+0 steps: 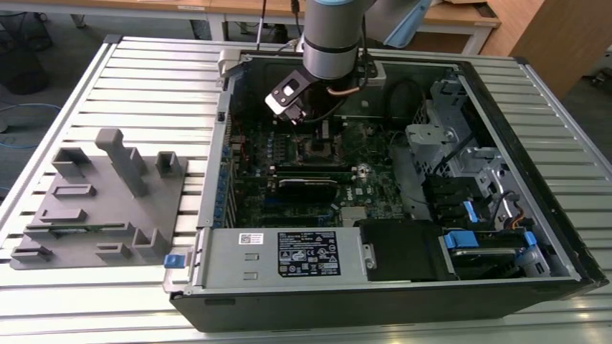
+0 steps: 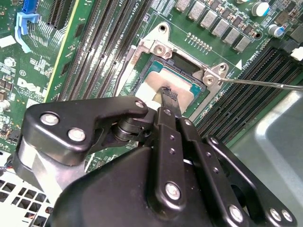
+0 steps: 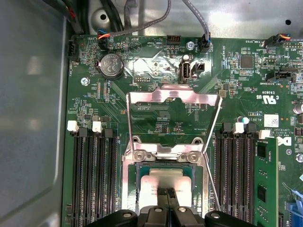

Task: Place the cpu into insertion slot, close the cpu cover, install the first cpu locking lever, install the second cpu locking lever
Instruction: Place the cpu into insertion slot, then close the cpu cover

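The cpu [image 3: 163, 182] lies flat in the insertion slot [image 3: 141, 171], its silver top [image 2: 161, 80] showing in both wrist views. My gripper [image 3: 167, 193] hangs straight over it, black fingers shut together with nothing between them. The fingertips [image 2: 166, 94] rest on or just above the chip's top. The cpu cover [image 3: 173, 96] is swung open, standing back from the slot behind its hinge. One thin locking lever [image 2: 260, 84] sticks out sideways, unlatched. In the exterior view the gripper [image 1: 322, 129] sits above the socket [image 1: 319, 149] in the middle of the motherboard.
Rows of black memory slots [image 3: 90, 179] flank the socket, one with a green module [image 3: 262, 189]. The open case's wall [image 3: 33, 118] stands close by. A power supply [image 1: 287, 254], drive cages [image 1: 459, 150] and a grey fixture [image 1: 100, 201] on the slatted table surround the board.
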Motion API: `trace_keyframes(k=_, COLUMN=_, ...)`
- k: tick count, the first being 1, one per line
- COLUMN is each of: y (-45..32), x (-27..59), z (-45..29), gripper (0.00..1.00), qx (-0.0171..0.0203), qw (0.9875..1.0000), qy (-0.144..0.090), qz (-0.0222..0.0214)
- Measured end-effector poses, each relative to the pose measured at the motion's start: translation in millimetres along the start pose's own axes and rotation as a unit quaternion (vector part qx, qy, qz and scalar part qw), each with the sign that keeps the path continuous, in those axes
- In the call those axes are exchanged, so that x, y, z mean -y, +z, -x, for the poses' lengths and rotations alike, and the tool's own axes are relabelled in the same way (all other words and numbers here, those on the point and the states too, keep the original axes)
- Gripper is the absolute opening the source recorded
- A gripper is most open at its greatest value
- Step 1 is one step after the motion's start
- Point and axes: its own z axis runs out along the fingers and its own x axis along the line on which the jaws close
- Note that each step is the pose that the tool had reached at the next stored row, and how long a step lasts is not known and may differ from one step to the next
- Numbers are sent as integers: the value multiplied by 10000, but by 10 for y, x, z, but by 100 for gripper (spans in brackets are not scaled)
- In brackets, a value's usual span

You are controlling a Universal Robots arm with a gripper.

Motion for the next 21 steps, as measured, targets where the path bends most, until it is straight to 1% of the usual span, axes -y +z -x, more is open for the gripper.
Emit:
trace_keyframes(k=2, y=-20, x=-2, z=-2, gripper=10, qx=-5, qw=10000, qy=0, qz=3)
trace_keyframes(k=4, y=-60, x=-1, z=2, gripper=10, qx=2, qw=10000, qy=0, qz=-2)
trace_keyframes(k=12, y=-225, x=-6, z=4, gripper=10, qx=3, qw=10000, qy=0, qz=-2)
trace_keyframes(k=15, y=-248, x=-7, z=5, gripper=10, qx=3, qw=10000, qy=0, qz=-2)
trace_keyframes(k=21, y=-248, x=-7, z=5, gripper=10, qx=-5, qw=10000, qy=0, qz=-2)
